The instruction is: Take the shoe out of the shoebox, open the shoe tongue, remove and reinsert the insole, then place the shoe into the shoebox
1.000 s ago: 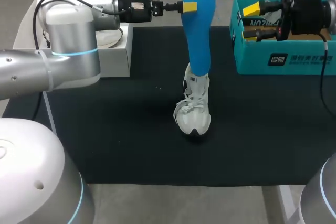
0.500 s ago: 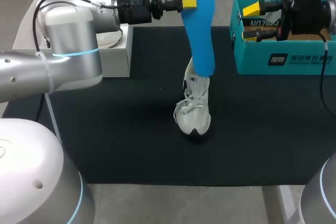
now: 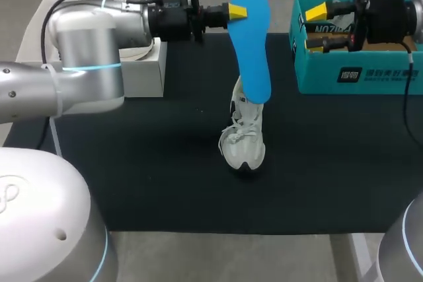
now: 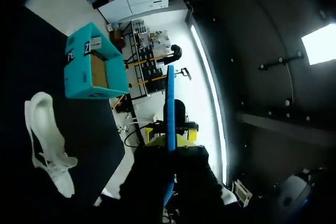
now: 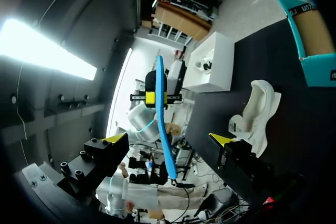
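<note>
My left gripper (image 3: 236, 12) is shut on the edge of a blue insole (image 3: 251, 44), which hangs lengthwise above the mat. Its lower end lies over the heel of the white shoe (image 3: 243, 135) in the head view. The shoe lies on the black mat (image 3: 165, 163), toe toward the front. In the left wrist view the insole (image 4: 170, 103) shows edge-on between the fingers. Over the teal shoebox (image 3: 350, 74) my right gripper (image 3: 317, 28) stands open and empty. The right wrist view shows the insole (image 5: 162, 124) ahead of my right gripper (image 5: 169, 139), with the shoe (image 5: 258, 108) off to one side.
A white box (image 3: 135, 64) stands at the mat's back left, under my left arm. The teal shoebox (image 5: 312, 45) sits at the back right corner. The mat stretches bare in front of the shoe and to both sides of it.
My left wrist has turned and the insole has come down a little toward the shoe, its top tilting slightly. The right arm and the shoe have stayed in place.
</note>
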Available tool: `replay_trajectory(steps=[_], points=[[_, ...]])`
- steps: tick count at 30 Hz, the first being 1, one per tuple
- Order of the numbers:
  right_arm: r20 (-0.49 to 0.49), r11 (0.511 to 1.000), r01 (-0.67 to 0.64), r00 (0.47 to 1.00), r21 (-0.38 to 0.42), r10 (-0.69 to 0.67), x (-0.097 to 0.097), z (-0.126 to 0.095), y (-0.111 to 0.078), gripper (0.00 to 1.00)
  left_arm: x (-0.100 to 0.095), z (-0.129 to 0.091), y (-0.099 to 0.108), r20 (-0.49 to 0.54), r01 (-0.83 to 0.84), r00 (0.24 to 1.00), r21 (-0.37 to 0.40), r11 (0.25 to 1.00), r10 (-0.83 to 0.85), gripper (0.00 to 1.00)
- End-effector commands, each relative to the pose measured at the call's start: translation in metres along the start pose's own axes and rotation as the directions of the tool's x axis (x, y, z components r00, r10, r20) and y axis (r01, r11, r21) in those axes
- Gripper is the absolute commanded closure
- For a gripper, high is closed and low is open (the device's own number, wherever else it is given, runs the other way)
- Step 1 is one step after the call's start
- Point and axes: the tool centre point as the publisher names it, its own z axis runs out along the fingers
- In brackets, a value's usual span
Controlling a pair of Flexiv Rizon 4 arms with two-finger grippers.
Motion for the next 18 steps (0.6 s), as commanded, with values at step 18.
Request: replay_trajectory(steps=[18], points=[[0.886,0.95,-0.173,0.351,-0.258,0.304,0.091,0.028,0.029,0.0,-0.018,0.009,0.001,0.039,0.201,0.979,-0.025,0.979,-0.2,1.0]])
